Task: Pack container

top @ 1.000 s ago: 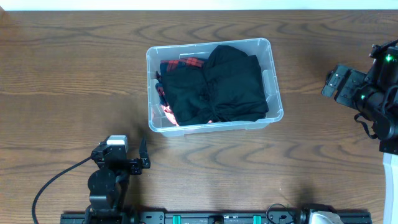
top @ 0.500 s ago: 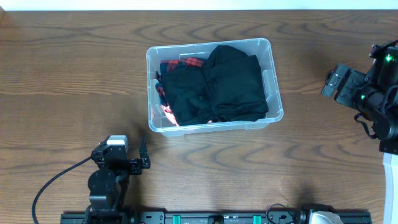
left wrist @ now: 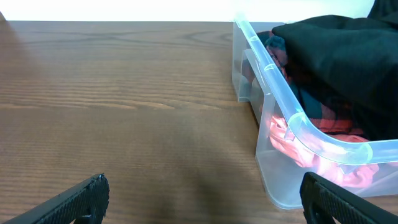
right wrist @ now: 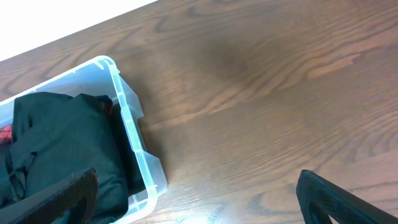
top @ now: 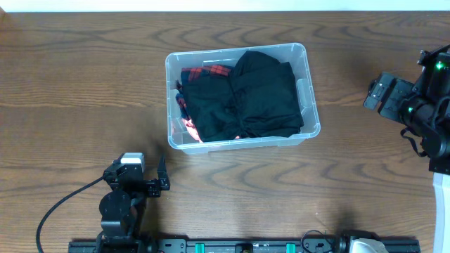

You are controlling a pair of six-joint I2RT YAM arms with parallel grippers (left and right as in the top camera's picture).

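The container [top: 310, 105] is a clear plastic bin in the middle of the wooden table, filled with folded black clothing [top: 264, 95] over red plaid and pink fabric [top: 188, 128]. It also shows in the left wrist view [left wrist: 292, 124] and the right wrist view [right wrist: 134, 134]. My left gripper [top: 160, 181] rests near the front left of the table, open and empty, its fingers wide apart [left wrist: 202, 202]. My right gripper [top: 376, 93] hovers at the right side, open and empty [right wrist: 196, 199], apart from the bin.
A black cable [top: 60, 207] loops from the left arm's base at the front left. A rail [top: 246, 246] runs along the table's front edge. A white surface lies beyond the table's far edge [top: 225, 5].
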